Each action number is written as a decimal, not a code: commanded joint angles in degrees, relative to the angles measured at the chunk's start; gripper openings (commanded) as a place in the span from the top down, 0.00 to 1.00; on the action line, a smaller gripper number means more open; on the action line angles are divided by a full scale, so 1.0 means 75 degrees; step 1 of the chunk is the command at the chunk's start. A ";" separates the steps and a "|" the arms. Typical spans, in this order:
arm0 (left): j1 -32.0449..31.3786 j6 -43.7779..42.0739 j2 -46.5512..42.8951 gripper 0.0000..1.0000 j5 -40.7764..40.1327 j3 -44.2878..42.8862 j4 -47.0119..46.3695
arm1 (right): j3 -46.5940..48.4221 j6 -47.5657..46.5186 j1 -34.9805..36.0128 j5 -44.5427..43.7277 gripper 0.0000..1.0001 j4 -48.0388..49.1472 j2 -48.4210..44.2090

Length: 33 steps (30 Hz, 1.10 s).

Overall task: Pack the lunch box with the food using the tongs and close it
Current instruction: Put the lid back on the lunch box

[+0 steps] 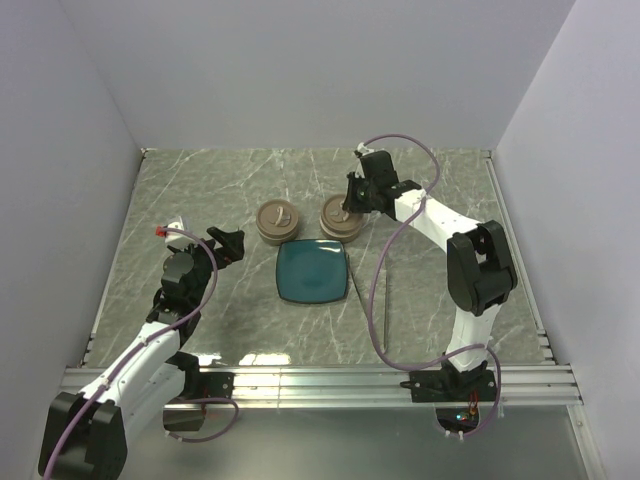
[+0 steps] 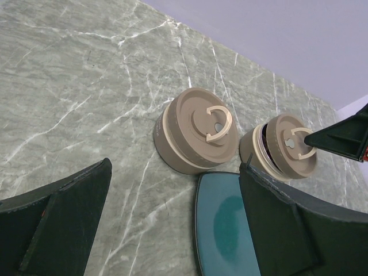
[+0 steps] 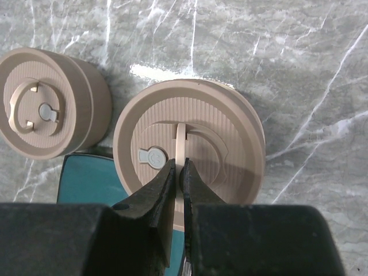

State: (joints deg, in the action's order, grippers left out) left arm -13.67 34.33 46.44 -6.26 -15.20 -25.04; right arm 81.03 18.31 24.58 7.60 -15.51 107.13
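I find the right gripper (image 3: 178, 168) jaws clenched on the upright lid handle (image 3: 180, 138) of the right-hand lunch box (image 3: 230, 132), which stands just behind the teal plate (image 1: 312, 272). The left gripper (image 1: 232, 241) jaws are released above the desk (image 1: 200, 190).

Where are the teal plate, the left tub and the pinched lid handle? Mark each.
Teal plate (image 1: 312, 272): top view, bare centre.
Left tub (image 1: 277, 220): top view, lid top.
Lid handle (image 3: 180, 141): right wrist view, upright strip, mid-length.
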 commanded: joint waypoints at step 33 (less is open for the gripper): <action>0.0042 0.0040 -0.0238 0.01 0.0085 0.0035 -0.0271 | 0.0176 0.0020 0.0039 0.0030 1.00 0.0064 0.0821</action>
State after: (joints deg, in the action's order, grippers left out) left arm -13.67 34.33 45.52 -6.26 -15.20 -25.04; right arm 83.59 18.48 24.53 8.73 -14.98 111.94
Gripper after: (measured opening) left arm 0.995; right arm 0.132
